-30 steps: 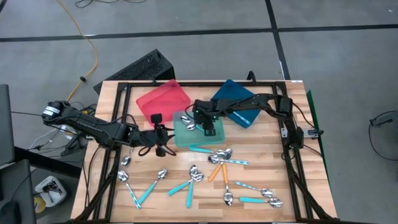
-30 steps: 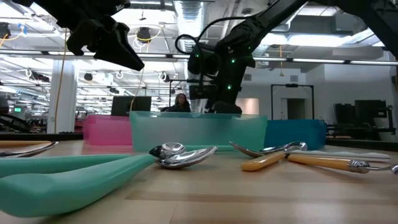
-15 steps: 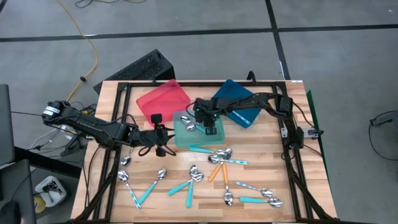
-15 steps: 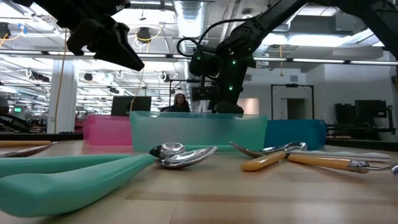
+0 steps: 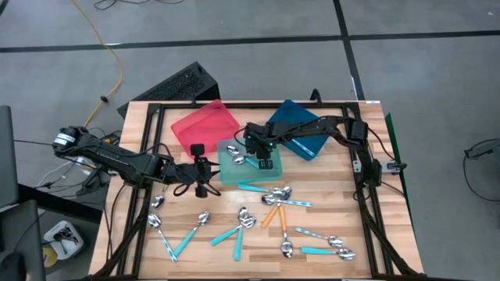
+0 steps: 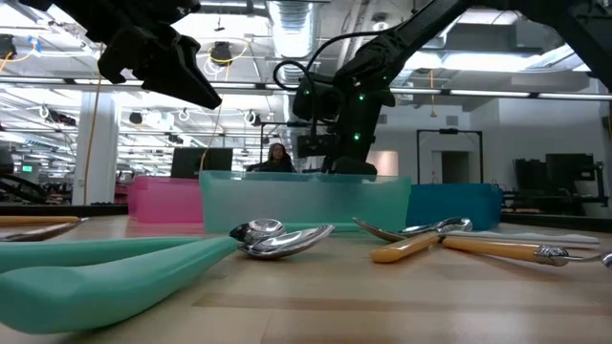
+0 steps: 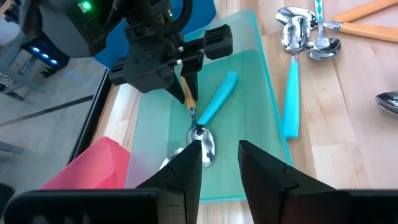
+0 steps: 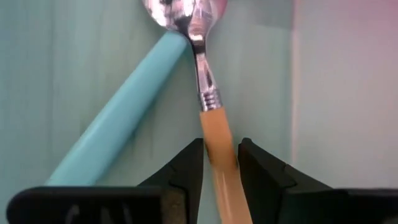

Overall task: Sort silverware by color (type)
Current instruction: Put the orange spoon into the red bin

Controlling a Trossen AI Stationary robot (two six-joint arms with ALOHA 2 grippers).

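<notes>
A pale teal tray (image 5: 231,176) stands mid-table between a red tray (image 5: 205,125) and a blue tray (image 5: 301,125). In the teal tray lie a teal-handled spoon (image 7: 216,103) and an orange-handled spoon (image 8: 205,93). My right gripper (image 5: 262,158) stands over this tray, shut on the orange spoon. My left gripper (image 7: 217,163) hovers off the tray's left side, open, with nothing between its fingers. Several more spoons (image 5: 275,199) lie loose on the near half of the table. My right gripper pinches the orange handle (image 8: 217,146) of the spoon between its two fingers, a little behind the metal neck. The fingers come steeply from above. The handle slants up into the hold, and the spoon's bowl (image 7: 203,142) rests on the teal tray's floor beside the teal handle.
Loose spoons with teal, orange and pale handles are scattered from the table's near left (image 5: 168,234) to its near right (image 5: 324,248). A black frame rail (image 5: 367,195) runs along the table's edges. A dark box (image 5: 176,86) sits beyond the far left corner.
My right gripper has shut on the orange spoon's handle while staying over the teal tray. The spoon's bowl stays on the tray's floor.
</notes>
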